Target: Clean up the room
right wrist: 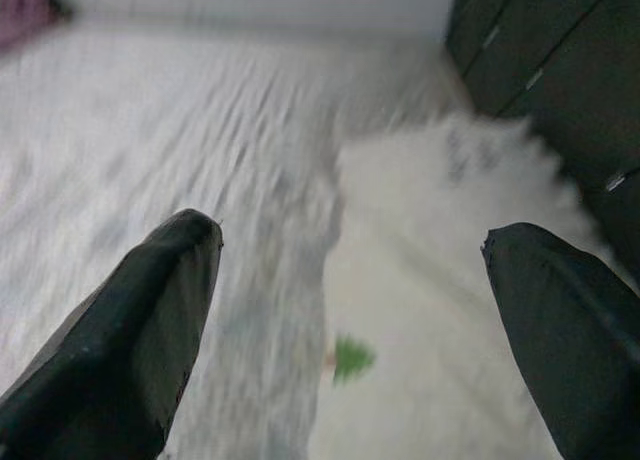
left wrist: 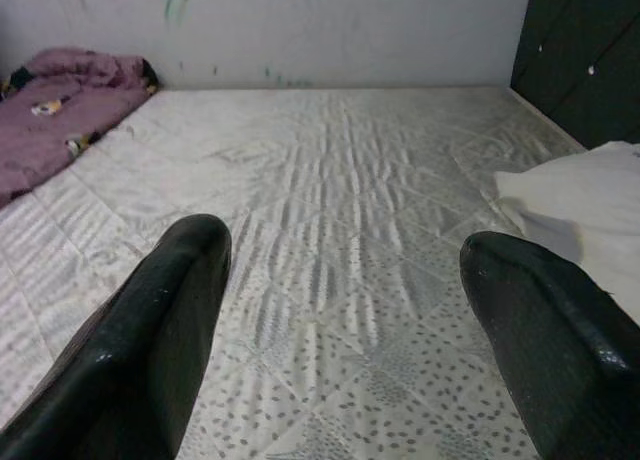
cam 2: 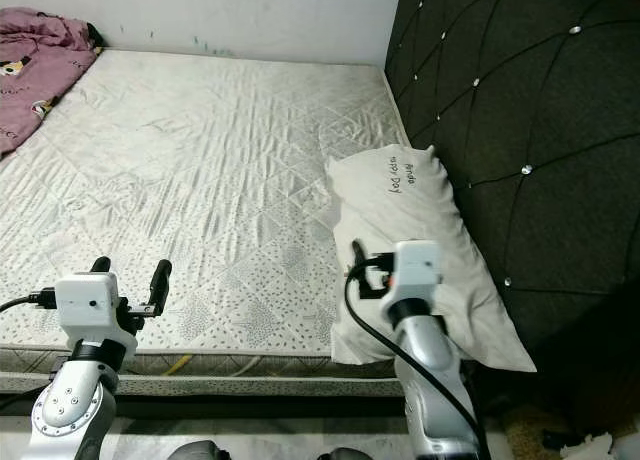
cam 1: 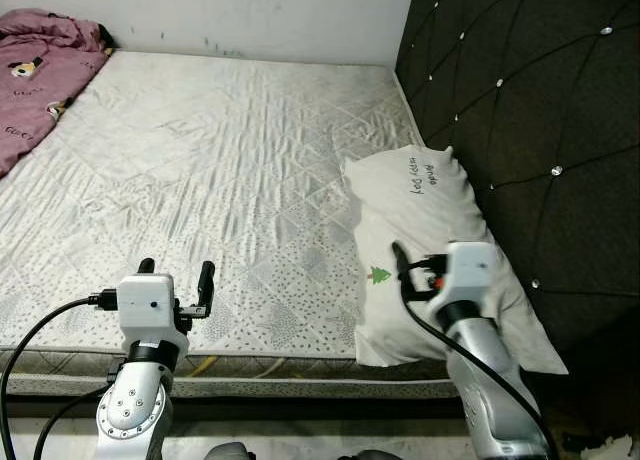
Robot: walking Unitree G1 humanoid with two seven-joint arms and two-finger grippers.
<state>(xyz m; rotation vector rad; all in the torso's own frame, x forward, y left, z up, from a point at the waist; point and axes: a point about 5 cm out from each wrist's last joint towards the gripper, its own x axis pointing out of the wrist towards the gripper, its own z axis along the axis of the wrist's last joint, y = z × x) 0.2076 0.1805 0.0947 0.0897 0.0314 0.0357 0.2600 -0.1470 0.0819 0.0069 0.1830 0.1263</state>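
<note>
Bare mattress [cam 1: 220, 170] | pillow [cam 1: 430, 240] against headboard [cam 1: 540, 110] | blanket [cam 1: 40, 70] far corner | both claws wide, empty

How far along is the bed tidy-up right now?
Done: mattress mostly bare. In hand: right gripper, open, above the white pillow by the headboard, nothing grasped. Left: purple blanket bunched at the far corner; left gripper open, idle.

You get even, soft indoor light on the white quilted mattress [cam 1: 230, 170]; the head views are sharp. Your right wrist view is smeared by motion blur; the left is crisp.
</note>
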